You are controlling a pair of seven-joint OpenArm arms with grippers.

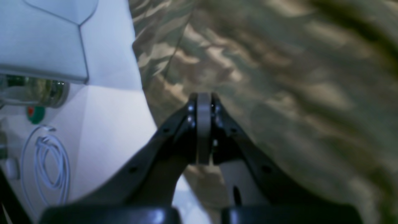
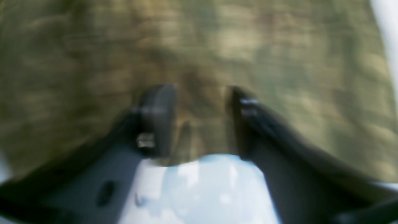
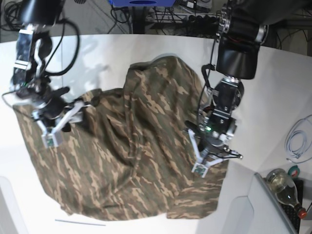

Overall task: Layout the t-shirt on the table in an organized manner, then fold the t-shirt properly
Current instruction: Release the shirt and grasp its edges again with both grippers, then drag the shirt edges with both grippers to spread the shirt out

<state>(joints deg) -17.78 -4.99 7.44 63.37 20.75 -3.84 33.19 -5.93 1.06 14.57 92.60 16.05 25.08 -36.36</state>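
Shirt (image 3: 131, 151) lies rumpled across table (image 3: 273, 112), partly spread. Soft, light, limp fabric: will sag & bunch, so grab at hem corners/edges. Left gripper (image 3: 201, 165) jaws pressed together, on cloth; can't tell if pinching. Right gripper (image 3: 54, 127) jaws spread, holding nothing.

The right wrist view is smeared — the t-shirt (image 2: 199, 46) print is unreadable; its lower edge lies inside the base view.
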